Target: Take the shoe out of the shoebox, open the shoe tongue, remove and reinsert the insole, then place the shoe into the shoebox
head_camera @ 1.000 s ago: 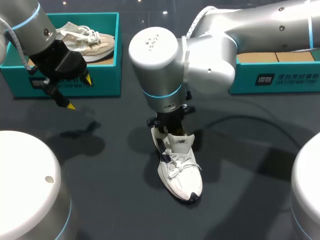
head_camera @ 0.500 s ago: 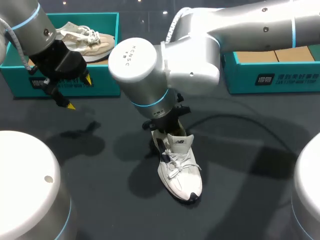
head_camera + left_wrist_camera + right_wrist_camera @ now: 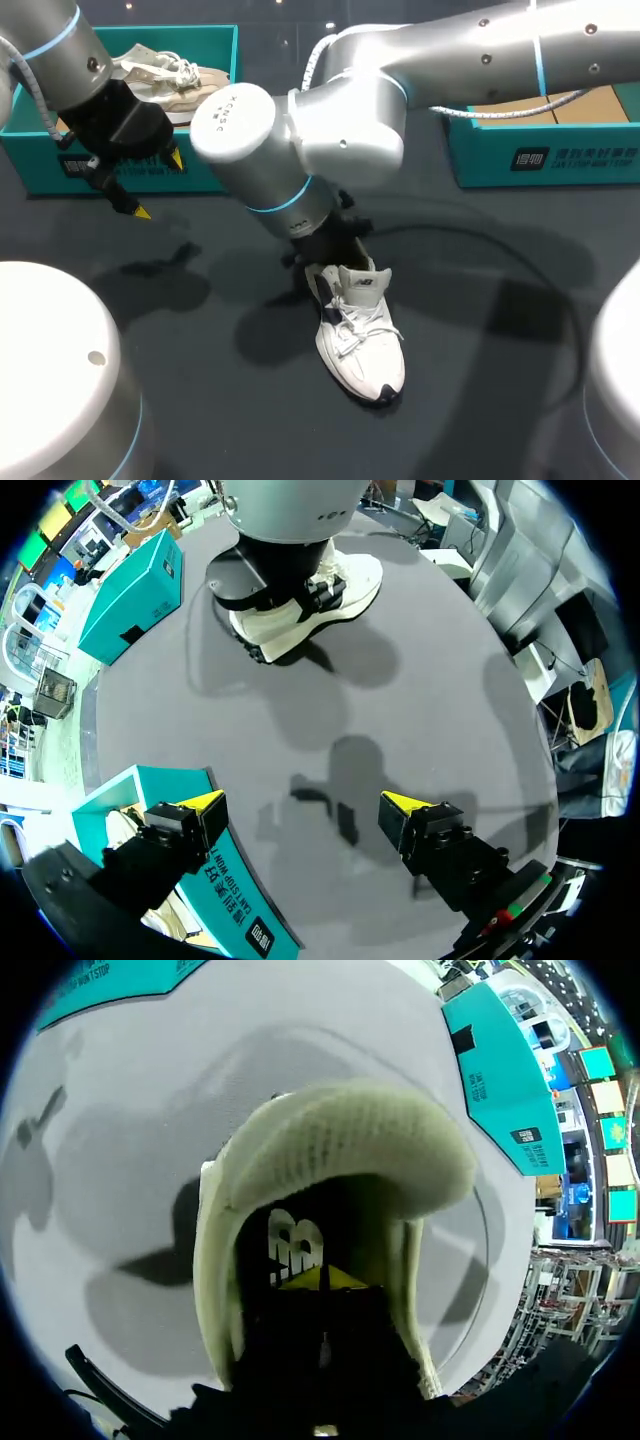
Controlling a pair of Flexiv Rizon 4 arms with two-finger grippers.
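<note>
- white shoe [image 3: 362, 340] stands on its sole on the dark table [image 3: 500, 380], just below the middle of the head frame, toe toward the lower edge, heel toward the top. it's outside both boxes.
- laces are tied and the tongue [image 3: 362, 285] stands up.
- right gripper [image 3: 335, 262] comes down into the shoe's mouth at the heel end, arm entering from upper right.
- right wrist view: shoe collar [image 3: 340, 1150] wraps round the right gripper [image 3: 322, 1280]; yellow tips sit deep inside, pressed together with only a thin seam between. can't tell if anything is pinched there.
- left gripper [image 3: 158, 185] hangs over the table at upper left, fingers spread wide, holding nothing, just in front of the left shoebox [image 3: 215, 165].
- left wrist view: bare table between the tips of the left gripper [image 3: 300, 805]; white shoe [image 3: 320, 610] well ahead of it, under the right arm's wrist [image 3: 290, 510].
- left shoebox is teal and holds a beige shoe [image 3: 165, 75].
- second teal shoebox [image 3: 520, 155] sits at upper right, behind the right arm.
</note>
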